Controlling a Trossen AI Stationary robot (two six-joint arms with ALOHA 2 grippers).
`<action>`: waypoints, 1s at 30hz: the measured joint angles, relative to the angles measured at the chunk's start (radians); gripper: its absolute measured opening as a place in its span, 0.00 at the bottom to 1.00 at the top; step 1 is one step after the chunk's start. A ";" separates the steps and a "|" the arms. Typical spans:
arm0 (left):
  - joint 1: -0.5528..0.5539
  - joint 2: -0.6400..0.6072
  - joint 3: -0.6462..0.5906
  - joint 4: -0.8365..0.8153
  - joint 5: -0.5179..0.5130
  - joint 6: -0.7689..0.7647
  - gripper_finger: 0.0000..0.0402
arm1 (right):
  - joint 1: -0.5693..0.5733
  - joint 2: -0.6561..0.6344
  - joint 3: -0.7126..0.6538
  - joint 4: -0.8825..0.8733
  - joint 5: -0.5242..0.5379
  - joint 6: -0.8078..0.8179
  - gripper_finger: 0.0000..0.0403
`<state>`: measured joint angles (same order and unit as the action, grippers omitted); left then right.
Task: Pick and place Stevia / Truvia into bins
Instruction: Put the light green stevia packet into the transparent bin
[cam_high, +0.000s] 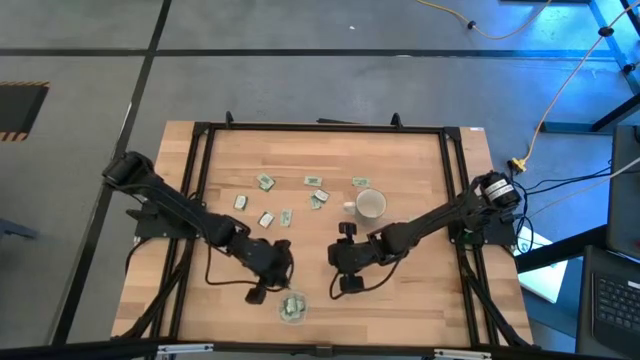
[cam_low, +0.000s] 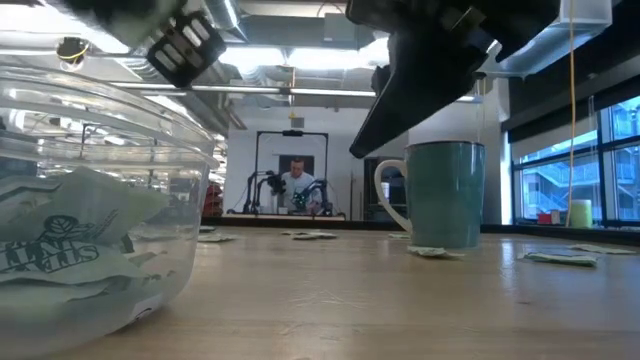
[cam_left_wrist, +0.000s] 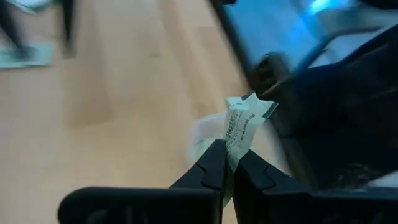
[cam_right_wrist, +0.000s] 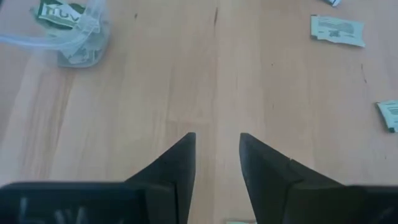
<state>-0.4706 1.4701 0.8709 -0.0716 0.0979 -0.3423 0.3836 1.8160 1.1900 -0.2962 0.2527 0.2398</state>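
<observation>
Several green-and-white Stevia / Truvia sachets (cam_high: 266, 182) lie flat on the wooden table's far half. The clear round bin (cam_high: 292, 308) stands near the front edge with several sachets (cam_right_wrist: 62, 14) inside it. My left gripper (cam_high: 280, 272) hangs just beyond the bin, toward the far left, shut on one crumpled sachet (cam_left_wrist: 244, 118). My right gripper (cam_right_wrist: 216, 155) hovers to the bin's far right, open over bare wood, with nothing between its fingers. My left gripper pinches the sachet's lower end (cam_left_wrist: 234, 154) between its two fingertips. The rest of the sachet sticks out past the fingers, bent and creased. It is lifted clear of the table.
A teal mug (cam_high: 370, 205) stands right of centre, its handle toward the left, with sachets (cam_high: 360, 182) close by. A black frame (cam_high: 320, 128) rims the table. Bare wood lies between the two grippers and along the front edge.
</observation>
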 joint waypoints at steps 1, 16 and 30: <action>0.001 0.005 0.009 0.000 0.026 -0.027 0.02 | 0.000 0.000 0.000 0.002 0.000 0.000 0.32; 0.003 0.205 0.030 0.048 0.237 -0.377 0.03 | 0.000 0.000 0.000 -0.005 0.000 -0.017 0.32; 0.028 0.251 0.030 0.170 0.304 -0.266 0.07 | -0.001 0.000 0.000 -0.008 -0.001 -0.016 0.32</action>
<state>-0.4429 1.7214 0.9005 0.0980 0.4018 -0.6087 0.3828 1.8160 1.1904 -0.3038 0.2520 0.2237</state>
